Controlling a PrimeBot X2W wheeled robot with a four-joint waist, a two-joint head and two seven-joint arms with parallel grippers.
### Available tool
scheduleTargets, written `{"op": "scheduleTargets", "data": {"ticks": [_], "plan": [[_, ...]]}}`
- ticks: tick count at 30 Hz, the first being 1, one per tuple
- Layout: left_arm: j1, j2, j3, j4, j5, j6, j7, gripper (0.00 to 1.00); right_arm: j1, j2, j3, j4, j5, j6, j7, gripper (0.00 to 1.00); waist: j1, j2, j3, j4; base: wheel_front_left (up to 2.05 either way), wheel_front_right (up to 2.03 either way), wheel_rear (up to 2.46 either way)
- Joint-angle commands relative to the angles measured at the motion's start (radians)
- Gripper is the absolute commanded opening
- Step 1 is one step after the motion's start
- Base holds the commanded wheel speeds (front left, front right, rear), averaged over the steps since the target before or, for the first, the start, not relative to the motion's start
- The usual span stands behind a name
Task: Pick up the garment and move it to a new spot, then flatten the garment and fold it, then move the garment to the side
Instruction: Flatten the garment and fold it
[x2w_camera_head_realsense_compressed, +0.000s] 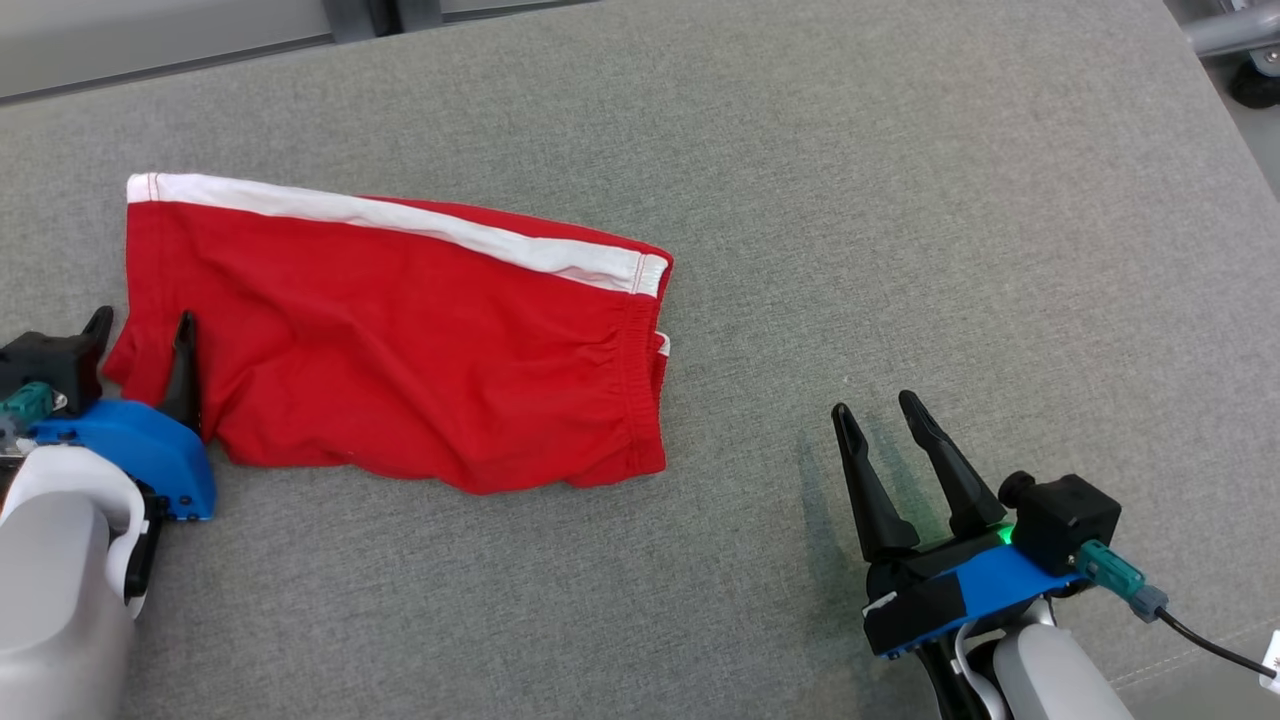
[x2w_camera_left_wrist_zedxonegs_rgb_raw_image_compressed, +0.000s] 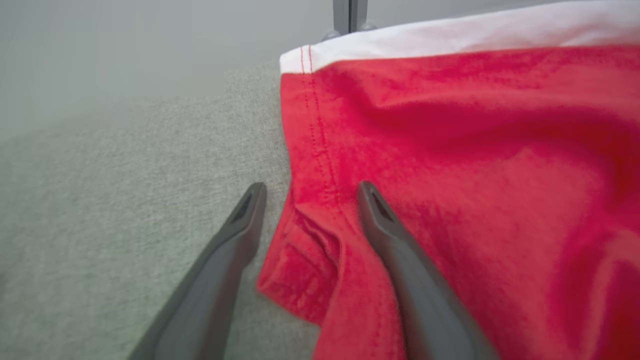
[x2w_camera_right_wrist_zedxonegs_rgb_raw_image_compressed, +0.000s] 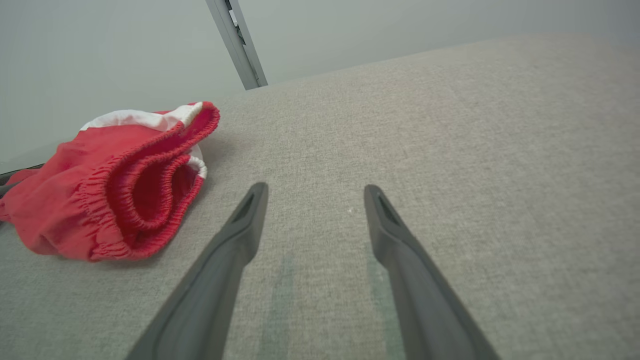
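Nearest you, your left gripper stands spread, straddling the hem corner of the red cotton shorts with a white side stripe. Your right gripper hangs released, grasping nothing. The shorts lie spread at left, slightly rumpled, on the grey woven fabric surface. A grey metal post rises beyond.

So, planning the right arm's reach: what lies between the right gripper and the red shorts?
Only bare grey fabric surface separates the right gripper from the red shorts, clearest in the head view.
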Motion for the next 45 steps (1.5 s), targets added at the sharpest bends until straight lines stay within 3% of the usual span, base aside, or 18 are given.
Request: {"op": "scheduleTargets", "data": {"ticks": [1, 2, 4, 5, 6, 11, 15, 21, 28, 34, 35, 36, 37, 40, 45], "plan": [[0.022, -0.016, -0.028, 0.035, -0.007, -0.002, 0.037, 1.00, -0.011, -0.003, 0.000, -0.003, 0.005, 0.000, -0.004, 1.00, 0.0002, 0.0001, 0.000, -0.001, 0.00, 0.00, 0.00], [0.027, -0.017, -0.057, 0.045, -0.020, -0.002, 0.066, 1.00, -0.012, -0.003, 0.001, -0.002, 0.007, 0.000, -0.004, 1.00, 0.0002, 0.0001, -0.001, -0.002, 0.00, 0.00, 0.00], [0.032, -0.013, -0.109, 0.047, -0.046, -0.003, 0.100, 0.78, -0.014, -0.003, 0.001, 0.000, 0.009, 0.000, -0.004, 1.00, 0.0002, 0.0001, -0.002, -0.002, 0.00, 0.00, 0.00], [0.035, -0.010, -0.139, 0.047, -0.055, -0.003, 0.125, 0.47, -0.013, -0.003, 0.000, 0.002, 0.008, 0.000, -0.004, 1.00, 0.0002, 0.0001, -0.004, -0.001, 0.00, 0.00, 0.00], [0.040, -0.008, -0.169, 0.043, -0.067, -0.003, 0.141, 0.00, -0.012, -0.003, -0.004, 0.003, 0.008, 0.000, -0.004, 1.00, 0.0002, 0.0001, -0.008, 0.002, 0.00, 0.00, 0.00], [0.044, 0.017, -0.246, 0.020, -0.144, -0.006, 0.153, 0.00, -0.005, -0.002, -0.014, 0.019, 0.000, 0.000, -0.004, 1.00, 0.0002, 0.0001, -0.038, 0.022, 0.00, 0.00, 0.00], [0.031, 0.015, -0.241, 0.030, -0.184, -0.002, 0.094, 0.00, 0.000, -0.003, -0.020, 0.032, -0.005, 0.000, -0.004, 1.00, 0.0002, 0.0001, -0.077, 0.043, 0.00, 0.00, 0.00], [0.048, -0.039, -0.234, 0.050, -0.195, 0.014, 0.003, 0.00, 0.022, -0.003, -0.038, 0.059, -0.018, 0.000, -0.004, 1.00, 0.0002, 0.0001, -0.151, 0.088, 0.00, 0.00, 0.00], [0.129, -0.115, -0.218, 0.051, -0.217, 0.058, -0.036, 0.00, 0.045, -0.003, -0.047, 0.094, -0.027, 0.000, -0.004, 1.00, 0.0002, 0.0001, -0.211, 0.145, 0.00, 0.00, 0.00], [0.184, -0.143, -0.208, 0.020, -0.201, 0.084, -0.042, 0.00, 0.044, -0.003, -0.042, 0.104, -0.033, 0.000, -0.004, 1.00, 0.0002, 0.0001, -0.222, 0.179, 0.00, 0.00, 0.00], [0.191, -0.143, -0.203, 0.003, -0.192, 0.090, -0.043, 0.34, 0.038, -0.003, -0.035, 0.107, -0.038, 0.000, -0.004, 1.00, 0.0002, 0.0001, -0.222, 0.186, 0.00, 0.00, 0.00], [0.201, -0.145, -0.195, -0.016, -0.185, 0.097, -0.042, 0.96, 0.031, -0.003, -0.030, 0.110, -0.038, 0.000, -0.004, 1.00, 0.0002, 0.0001, -0.222, 0.194, 0.00, 0.00, 0.00], [0.213, -0.148, -0.189, -0.037, -0.175, 0.105, -0.042, 1.00, 0.019, -0.003, -0.028, 0.112, -0.038, 0.000, -0.004, 1.00, 0.0002, 0.0001, -0.222, 0.205, 0.00, 0.00, 0.00], [0.238, -0.157, -0.165, -0.112, -0.140, 0.128, -0.043, 1.00, -0.021, -0.003, -0.018, 0.125, -0.034, 0.000, -0.004, 1.00, 0.0002, 0.0001, -0.218, 0.239, 0.00, 0.00, 0.00], [0.285, -0.178, -0.135, -0.180, -0.105, 0.111, -0.043, 1.00, -0.114, -0.003, -0.004, 0.195, -0.046, 0.000, -0.004, 1.00, 0.0002, 0.0001, -0.213, 0.302, 0.00, 0.00, 0.00]]}}
